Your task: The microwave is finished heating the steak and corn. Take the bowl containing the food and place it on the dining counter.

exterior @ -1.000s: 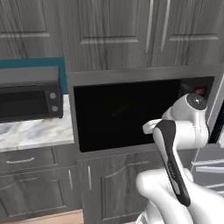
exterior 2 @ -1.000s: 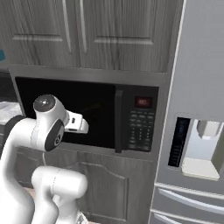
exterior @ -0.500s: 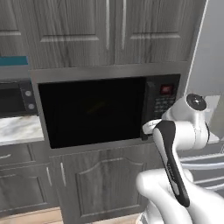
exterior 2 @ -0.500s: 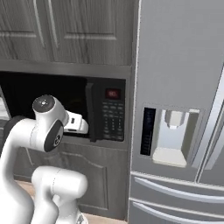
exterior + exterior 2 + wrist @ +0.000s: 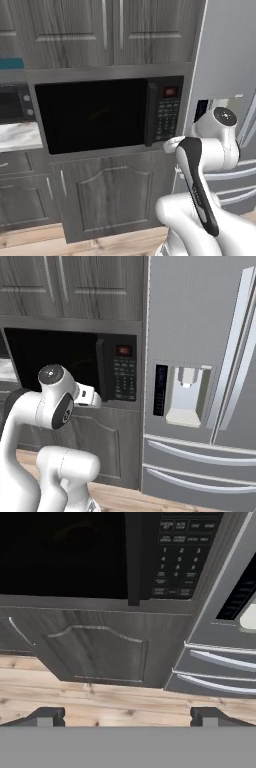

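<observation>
As the base has rolled rightward, the microwave point(image 5: 110, 114) now sits at ten o'clock, door closed, gripper point(image 5: 125, 716) wide and empty; opening pending.

Grey wood cabinets point(image 5: 105, 30), steel fridge point(image 5: 200, 381), pale plank floor point(image 5: 100, 702).

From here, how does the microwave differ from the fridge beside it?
The microwave is black with a dark glass door and a button panel with a small red display; the fridge is plain grey metal with a dispenser recess in its door. The microwave is wide and low, built in between cabinets; the fridge stands tall, running up past the top of the views. The microwave's dark handle is vertical; the fridge's lower drawer handles are horizontal. Both are shut.
</observation>
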Robot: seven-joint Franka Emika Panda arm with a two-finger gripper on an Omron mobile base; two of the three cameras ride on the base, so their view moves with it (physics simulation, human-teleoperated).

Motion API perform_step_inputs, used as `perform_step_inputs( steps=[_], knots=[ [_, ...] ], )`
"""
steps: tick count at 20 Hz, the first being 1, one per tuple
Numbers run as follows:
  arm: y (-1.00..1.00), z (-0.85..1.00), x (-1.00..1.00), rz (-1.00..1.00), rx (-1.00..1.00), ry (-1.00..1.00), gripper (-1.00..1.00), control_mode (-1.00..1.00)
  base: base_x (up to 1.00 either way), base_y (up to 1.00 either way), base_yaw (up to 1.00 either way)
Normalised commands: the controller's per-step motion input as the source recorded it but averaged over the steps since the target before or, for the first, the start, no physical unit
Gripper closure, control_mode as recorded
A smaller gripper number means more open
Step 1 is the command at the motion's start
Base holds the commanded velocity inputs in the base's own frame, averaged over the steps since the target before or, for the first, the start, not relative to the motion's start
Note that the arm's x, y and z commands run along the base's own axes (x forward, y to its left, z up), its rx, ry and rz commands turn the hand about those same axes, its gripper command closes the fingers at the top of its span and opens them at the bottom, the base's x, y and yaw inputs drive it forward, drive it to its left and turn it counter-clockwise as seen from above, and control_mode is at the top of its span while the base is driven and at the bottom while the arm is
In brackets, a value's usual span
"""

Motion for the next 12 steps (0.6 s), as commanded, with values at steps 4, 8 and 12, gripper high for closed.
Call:
perform_step_inputs(
  steps=[4, 8, 12],
  knots=[
    [0.0, 0.0, 0.0, 0.0, 0.0, 0.0, -1.0, -1.0, -0.15, 0.0, 0.0],
    [0.0, 0.0, 0.0, 0.0, 0.0, 0.0, -1.0, -1.0, 0.0, 0.0, 0.0],
    [0.01, 0.03, 0.08, -0.01, 0.0, -0.01, -1.0, -1.0, 0.0, 0.0, 0.0]
  ],
)
